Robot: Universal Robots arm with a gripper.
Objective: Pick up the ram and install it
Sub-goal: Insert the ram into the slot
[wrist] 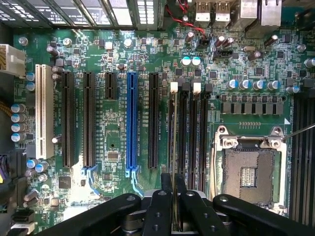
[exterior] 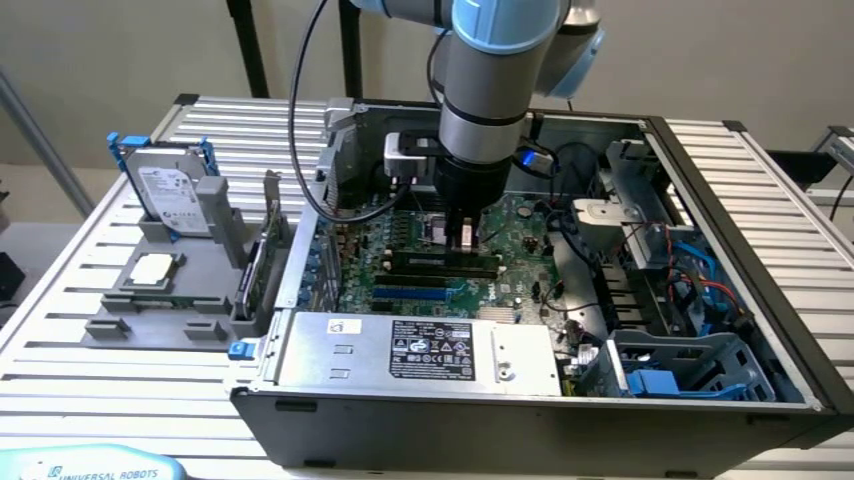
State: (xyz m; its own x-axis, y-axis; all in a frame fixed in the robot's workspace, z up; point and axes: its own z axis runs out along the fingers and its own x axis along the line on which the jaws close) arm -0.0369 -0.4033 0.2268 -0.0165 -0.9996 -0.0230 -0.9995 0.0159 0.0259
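My gripper hangs low inside the open computer case, over the green motherboard. In the wrist view its black fingers are shut on the ram. The ram is seen edge-on as a thin strip and runs along the first black memory slot, toward that slot's white latch. The other memory slots lie right beside it, and the CPU socket is just past them. I cannot tell whether the ram's lower edge touches the slot.
A silver hard drive in a blue frame and an upright green card stand in a grey holder at the exterior view's left. The power supply, cables and the case walls surround the board.
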